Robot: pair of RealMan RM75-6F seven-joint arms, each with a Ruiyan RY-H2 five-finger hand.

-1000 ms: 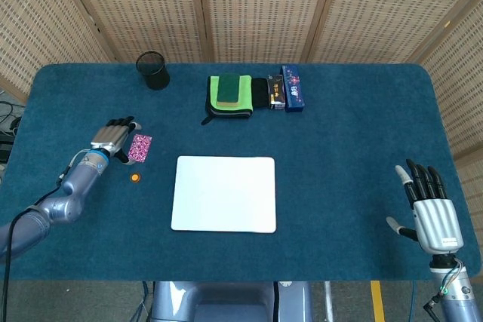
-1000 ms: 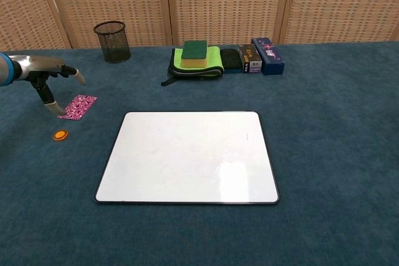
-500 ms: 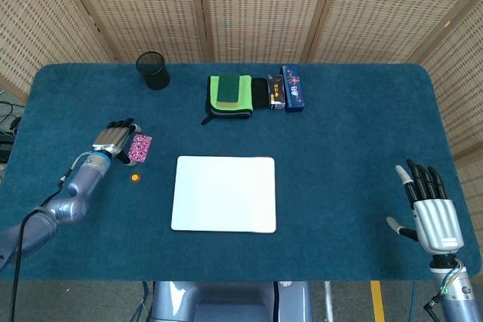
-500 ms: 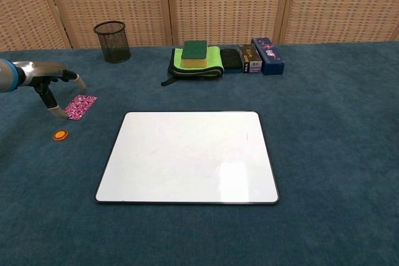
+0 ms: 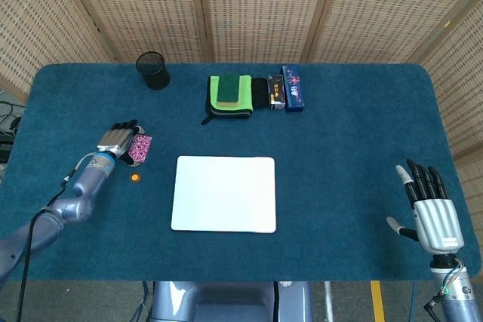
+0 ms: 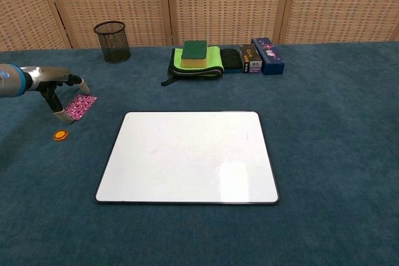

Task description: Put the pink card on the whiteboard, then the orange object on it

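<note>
The pink patterned card lies flat on the blue table, left of the whiteboard. My left hand is lowered over the card's left edge, the thumb tip on the cloth at its near corner and the index finger above its far side; the card is not lifted. The small orange object sits on the table just in front of the card. At the near right my right hand is held up with fingers spread and holds nothing; only the head view shows it.
A black mesh cup stands at the back left. A green cloth with a sponge and some small boxes lie at the back middle. Wicker screens stand behind the table.
My left hand has slid right toward the pink card and lowered, so its fingers now straddle the card's left edge. The card, the orange object and the right hand have not moved.
</note>
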